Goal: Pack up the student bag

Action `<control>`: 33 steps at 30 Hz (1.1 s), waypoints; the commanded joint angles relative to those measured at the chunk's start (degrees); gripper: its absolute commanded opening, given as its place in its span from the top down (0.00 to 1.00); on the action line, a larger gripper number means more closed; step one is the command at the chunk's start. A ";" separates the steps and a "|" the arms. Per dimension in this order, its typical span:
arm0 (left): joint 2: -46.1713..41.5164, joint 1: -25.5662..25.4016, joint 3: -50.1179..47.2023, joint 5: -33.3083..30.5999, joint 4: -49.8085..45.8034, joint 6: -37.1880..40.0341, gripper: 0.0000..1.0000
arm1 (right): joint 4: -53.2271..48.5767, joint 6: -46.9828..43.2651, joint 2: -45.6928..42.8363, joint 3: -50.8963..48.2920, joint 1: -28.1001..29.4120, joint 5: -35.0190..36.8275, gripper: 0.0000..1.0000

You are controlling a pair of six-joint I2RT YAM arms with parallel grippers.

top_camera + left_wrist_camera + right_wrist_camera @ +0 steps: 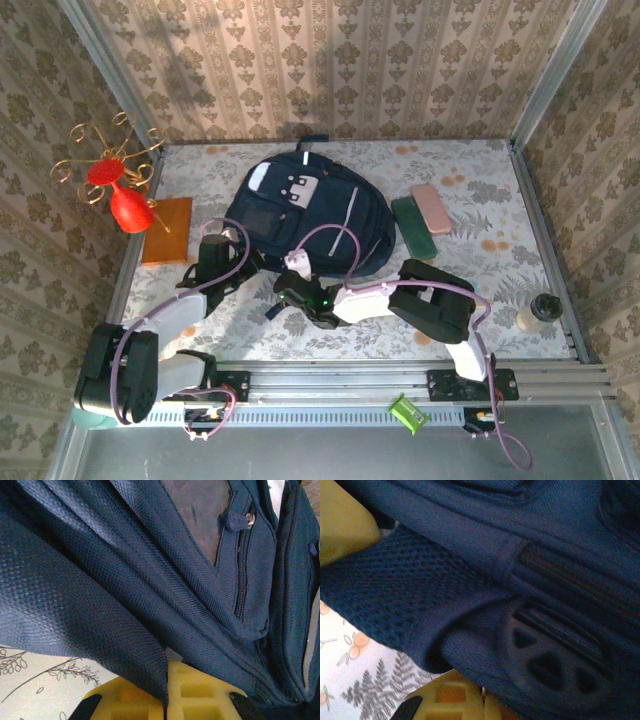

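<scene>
Where the left claw (166, 697) bites: a fold of backpack (305, 215) cloth, pinched between the yellow pads (200, 692), which are pressed together on it.
Likely reason: the fold rises taut off the counter (480, 290); judged a hold to lift or steady the near left edge.
Right claw (481, 700): pressed together; cloth beside a mesh strap (395, 590) runs into the seam between its pads, so it seems to pinch the near edge.
Likely reason: two holds on one edge, judged a way to raise or spread the backpack for loading.
Backpack position: flat, mid-counter, top towards the right.
Main opening: cannot tell whether unzipped.
Goods waiting: green case (412, 228) and pink case (432, 207), side by side just right of the backpack; orange box (167, 230) to its left, beside a red vase (127, 205).
Progress: judged early; both cases lie outside.
</scene>
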 commanded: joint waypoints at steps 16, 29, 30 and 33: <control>-0.54 6.53 2.30 3.26 -3.23 7.14 1.00 | -9.12 10.75 -17.66 -16.16 -7.27 -7.15 1.00; 0.74 8.51 4.57 1.97 -6.75 9.96 0.97 | -13.96 1.52 -23.79 -15.26 -12.16 -24.82 1.00; 0.74 8.17 5.14 1.87 -7.38 10.63 0.85 | -14.54 0.39 -23.77 -14.44 -12.20 -26.71 1.00; -0.66 6.21 7.11 -0.38 -10.69 13.39 0.58 | -16.20 -1.84 -23.69 -12.24 -12.89 -30.53 1.00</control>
